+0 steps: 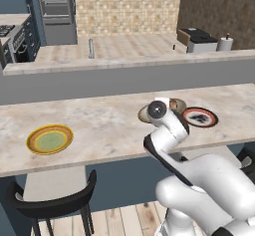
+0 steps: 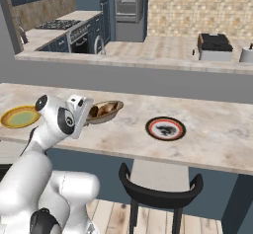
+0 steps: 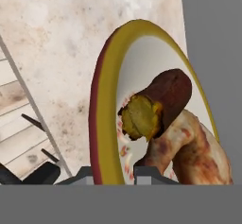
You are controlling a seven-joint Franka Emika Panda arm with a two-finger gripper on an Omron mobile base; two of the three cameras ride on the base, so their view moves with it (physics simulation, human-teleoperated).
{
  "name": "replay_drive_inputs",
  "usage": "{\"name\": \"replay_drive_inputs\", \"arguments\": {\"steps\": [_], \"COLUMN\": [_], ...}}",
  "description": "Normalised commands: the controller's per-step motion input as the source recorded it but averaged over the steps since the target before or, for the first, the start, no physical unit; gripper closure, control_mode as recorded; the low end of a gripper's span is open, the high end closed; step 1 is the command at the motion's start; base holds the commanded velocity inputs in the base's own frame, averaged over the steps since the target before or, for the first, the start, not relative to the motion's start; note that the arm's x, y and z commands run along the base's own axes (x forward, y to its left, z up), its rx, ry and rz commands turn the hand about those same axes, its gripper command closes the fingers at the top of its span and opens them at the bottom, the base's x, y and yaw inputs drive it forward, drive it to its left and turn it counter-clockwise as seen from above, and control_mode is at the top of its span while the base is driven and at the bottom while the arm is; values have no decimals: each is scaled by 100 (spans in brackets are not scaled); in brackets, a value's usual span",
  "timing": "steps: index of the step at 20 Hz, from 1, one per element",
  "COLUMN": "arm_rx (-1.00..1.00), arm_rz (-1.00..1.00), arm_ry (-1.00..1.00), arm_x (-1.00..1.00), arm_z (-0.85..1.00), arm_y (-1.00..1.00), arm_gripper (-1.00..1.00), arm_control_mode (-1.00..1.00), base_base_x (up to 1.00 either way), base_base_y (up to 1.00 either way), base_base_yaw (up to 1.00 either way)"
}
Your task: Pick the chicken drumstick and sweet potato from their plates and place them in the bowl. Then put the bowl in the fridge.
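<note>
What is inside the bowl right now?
The bowl holds the sweet potato and the chicken drumstick, touching each other. The bowl's floor beneath them is still partly visible.

You'll find no readable text, label, brand or number anywhere in these views. The red-rimmed plate (image 2: 166, 128) on the counter (image 2: 217, 129) carries a dark pattern at its centre, but you can't make it out as letters or a sign. The appliances at the back are too small and blurred for you to read anything
</note>
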Motion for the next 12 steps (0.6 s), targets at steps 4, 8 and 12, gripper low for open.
{"name": "replay_drive_inputs", "arguments": {"steps": [4,8,12], "arm_rx": [10,4,0], "arm_rz": [18,30,31], "arm_ry": [0,0,3], "arm_x": [-24,-26,-30], "arm_z": [39,38,33], "arm_y": [-6,-1,0], "arm_gripper": [100,100,100], "arm_control_mode": [-100,-100,-100], "base_base_x": [0,0,0], "base_base_y": [0,0,0], "base_base_yaw": [0,0,0]}}
